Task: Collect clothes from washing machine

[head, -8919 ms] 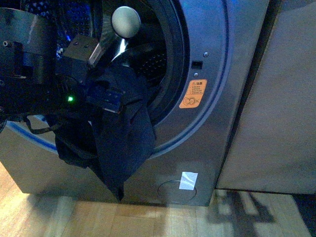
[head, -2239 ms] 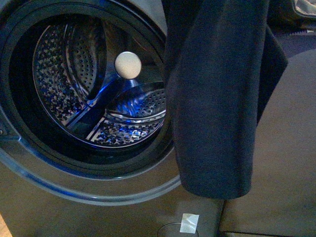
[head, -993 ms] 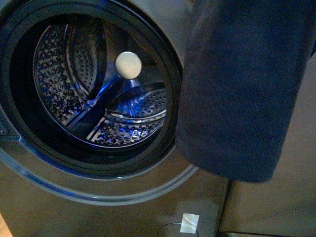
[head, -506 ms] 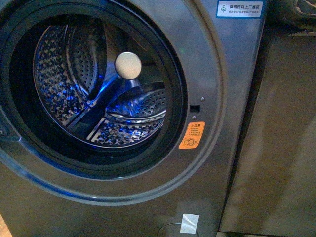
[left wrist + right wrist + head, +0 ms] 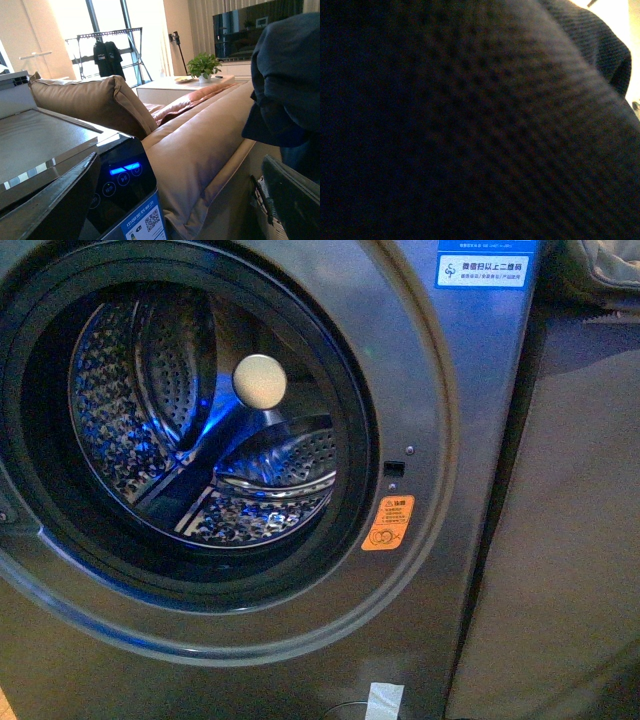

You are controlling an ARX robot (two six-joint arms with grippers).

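Note:
The grey washing machine [image 5: 430, 390] fills the front view, its round porthole open. Its perforated steel drum [image 5: 200, 430] holds no fabric. An orange sticker [image 5: 387, 523] and a blue-white label [image 5: 484, 270] sit on its front. Neither gripper shows in the front view. The dark navy clothes [image 5: 290, 85] hang at the edge of the left wrist view, and they fill the right wrist view [image 5: 480, 120], hiding my right gripper, which is shut on them. My left gripper [image 5: 175, 210] is open and empty above the machine's lit control panel [image 5: 122, 180].
The back of a tan sofa stands right of the machine with a cushion on top. The left wrist view shows the tan sofa [image 5: 190, 140], a woven basket [image 5: 265, 210] beside it, and a drying rack [image 5: 110, 50] by the window.
The navy clothes hung in front of the machine's right side earlier and have left the front view. The drum stays empty. The front view has shifted slightly.

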